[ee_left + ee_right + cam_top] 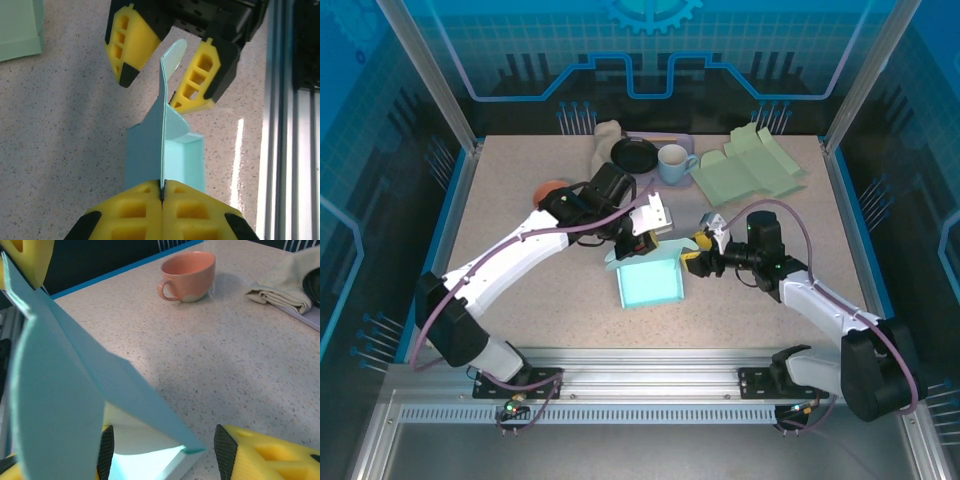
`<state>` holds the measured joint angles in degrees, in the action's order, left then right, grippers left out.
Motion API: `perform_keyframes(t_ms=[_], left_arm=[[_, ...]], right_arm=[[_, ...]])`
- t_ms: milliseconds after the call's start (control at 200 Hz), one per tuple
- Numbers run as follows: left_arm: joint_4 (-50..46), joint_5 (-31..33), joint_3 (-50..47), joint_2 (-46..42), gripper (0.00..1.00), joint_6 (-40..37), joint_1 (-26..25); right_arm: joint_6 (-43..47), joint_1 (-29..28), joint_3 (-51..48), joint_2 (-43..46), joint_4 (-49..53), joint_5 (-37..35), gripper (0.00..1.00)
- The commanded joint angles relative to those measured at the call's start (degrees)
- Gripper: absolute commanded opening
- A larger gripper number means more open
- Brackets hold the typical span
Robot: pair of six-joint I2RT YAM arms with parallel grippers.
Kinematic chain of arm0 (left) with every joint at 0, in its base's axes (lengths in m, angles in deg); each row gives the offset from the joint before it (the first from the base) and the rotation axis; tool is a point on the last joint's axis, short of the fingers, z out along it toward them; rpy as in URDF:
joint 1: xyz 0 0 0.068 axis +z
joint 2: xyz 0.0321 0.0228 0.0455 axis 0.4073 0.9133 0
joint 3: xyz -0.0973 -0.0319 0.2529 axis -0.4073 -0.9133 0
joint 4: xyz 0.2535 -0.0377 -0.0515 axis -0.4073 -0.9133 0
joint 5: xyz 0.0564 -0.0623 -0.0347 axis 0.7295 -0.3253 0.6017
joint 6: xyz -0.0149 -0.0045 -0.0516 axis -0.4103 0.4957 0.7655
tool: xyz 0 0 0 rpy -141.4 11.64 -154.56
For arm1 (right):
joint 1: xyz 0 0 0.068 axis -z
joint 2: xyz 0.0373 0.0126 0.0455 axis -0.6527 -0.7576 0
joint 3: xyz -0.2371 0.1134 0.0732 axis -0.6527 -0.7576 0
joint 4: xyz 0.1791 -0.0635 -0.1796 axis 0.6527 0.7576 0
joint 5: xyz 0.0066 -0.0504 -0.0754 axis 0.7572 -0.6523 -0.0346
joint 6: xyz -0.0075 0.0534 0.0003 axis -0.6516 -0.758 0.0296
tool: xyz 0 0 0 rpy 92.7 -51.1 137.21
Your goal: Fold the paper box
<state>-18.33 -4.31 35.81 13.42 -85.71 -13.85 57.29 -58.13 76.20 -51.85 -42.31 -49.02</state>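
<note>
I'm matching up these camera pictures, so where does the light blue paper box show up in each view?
Top external: paper box at table centre, between the arms.
Left wrist: centre, flap standing edge-on.
Right wrist: left foreground, large and close.
Shared landmark: left claw pinching its flap.

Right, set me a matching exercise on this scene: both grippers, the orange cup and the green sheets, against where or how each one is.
1 left gripper
2 right gripper
3 orange cup
4 green sheets

A far right corner of the table
B shut on the flap of the paper box
C open, straddling the flap's tip
D on the table's left half

Pairs: 1-B, 2-C, 3-D, 4-A
</note>
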Motion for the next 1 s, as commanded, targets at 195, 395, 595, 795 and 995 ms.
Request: perform_keyframes(t_ms=[195,395,595,795,995], left_arm=[[2.42,-10.69,-0.82,-5.30,0.05,-2.07,-0.05],[1.83,-10.73,-0.31,-4.31,0.05,-2.20,-0.05],[0.80,-10.48,0.74,-2.61,0.05,-2.34,-0.05],[0.65,-10.85,0.89,-2.48,0.05,-2.35,0.00],[0.84,-10.65,0.81,-2.45,0.06,-2.17,-0.12]], right_arm=[[2.76,-1.89,2.03,2.57,2.68,6.47,0.58],[5.41,-3.16,0.93,5.00,1.76,4.93,0.61],[8.83,-3.28,-2.29,6.61,-4.17,4.45,0.61],[12.08,-4.27,-4.12,7.65,-6.72,6.38,0.53],[13.66,-5.13,-3.48,8.08,-3.50,6.14,0.29]])
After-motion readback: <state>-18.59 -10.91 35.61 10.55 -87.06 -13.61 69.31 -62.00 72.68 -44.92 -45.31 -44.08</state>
